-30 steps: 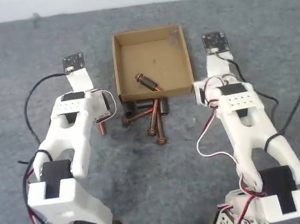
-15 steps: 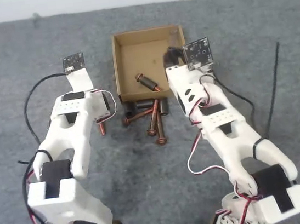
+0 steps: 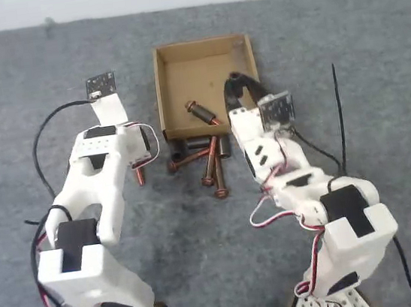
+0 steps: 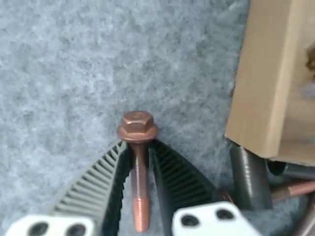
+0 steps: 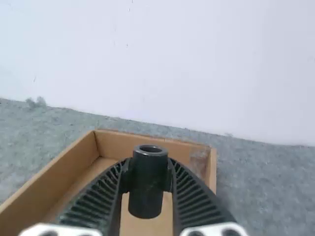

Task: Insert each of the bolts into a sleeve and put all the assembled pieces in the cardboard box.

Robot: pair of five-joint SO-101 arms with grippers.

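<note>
In the high view my left gripper (image 3: pixel 139 171) hangs low, left of the cardboard box (image 3: pixel 160 91). It is shut on a copper bolt (image 4: pixel 137 129), whose hex head sticks out past the fingertips of the gripper (image 4: pixel 138 146) above the grey carpet. My right gripper (image 3: pixel 241 90) is raised over the box's near right part, shut on a dark sleeve (image 5: pixel 146 189) held upright between its ribbed fingers (image 5: pixel 103 189). One bolt with a sleeve on it (image 3: pixel 202 113) lies inside the box. Loose copper bolts (image 3: pixel 211 162) and dark sleeves (image 3: pixel 224 146) lie just in front of the box.
The loose pile lies between the two arms, against the box's near wall (image 4: pixel 266 83). A black cable (image 3: pixel 45 140) curves beside the left arm, and another (image 3: pixel 337 106) runs right of the right arm. A white wall (image 5: pixel 157 59) rises behind the carpet.
The right arm has swung left from beside the box's right corner and lifted, its gripper now over the box. The left arm and its bolt have stayed still.
</note>
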